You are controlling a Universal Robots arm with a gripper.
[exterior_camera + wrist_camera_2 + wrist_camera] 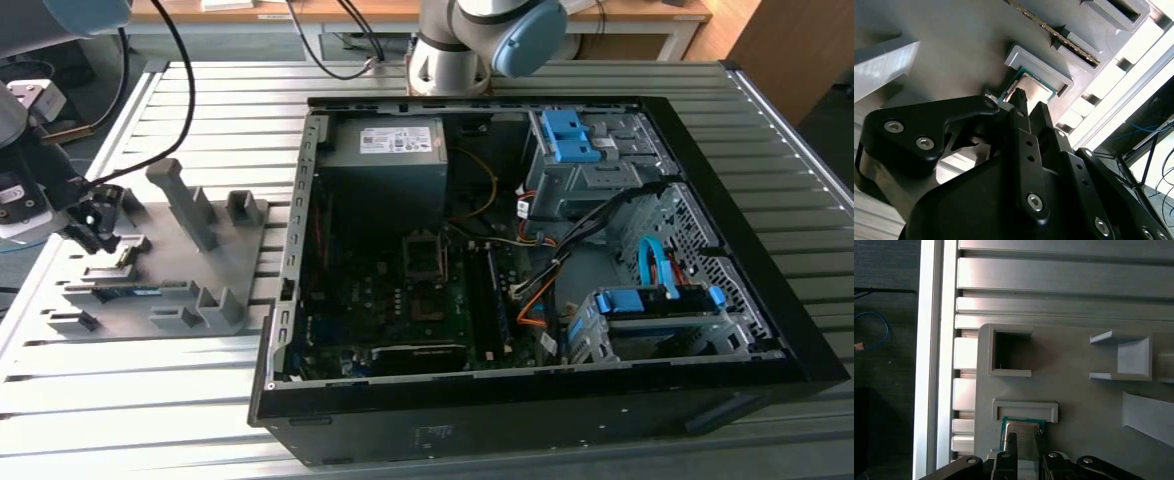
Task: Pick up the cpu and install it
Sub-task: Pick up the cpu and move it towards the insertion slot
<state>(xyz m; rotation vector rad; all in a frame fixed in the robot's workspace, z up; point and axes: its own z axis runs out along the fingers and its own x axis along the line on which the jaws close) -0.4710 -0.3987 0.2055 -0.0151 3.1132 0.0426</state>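
The arm (467,40) reaches down at the exterior view's left, over a grey holder (160,250) on the table (134,400). Both wrist views show the jaws slightly spread just above the chip (1024,436) (1036,82), which lies in a holder pocket. The exterior view shows an open computer case (534,420) beside the holder.

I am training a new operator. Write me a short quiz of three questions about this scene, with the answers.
1. True or false: the cpu is already installed inside the computer case.
2. The gripper is nearest to: A) the cpu; B) the power supply; C) a blue drive cage.
3. Fill in: in the exterior view, the grey fixture plate lies to the case's ____.
Key: 1 false, it lies in a holder on the fixture plate. 2 A. 3 the exterior view's left.
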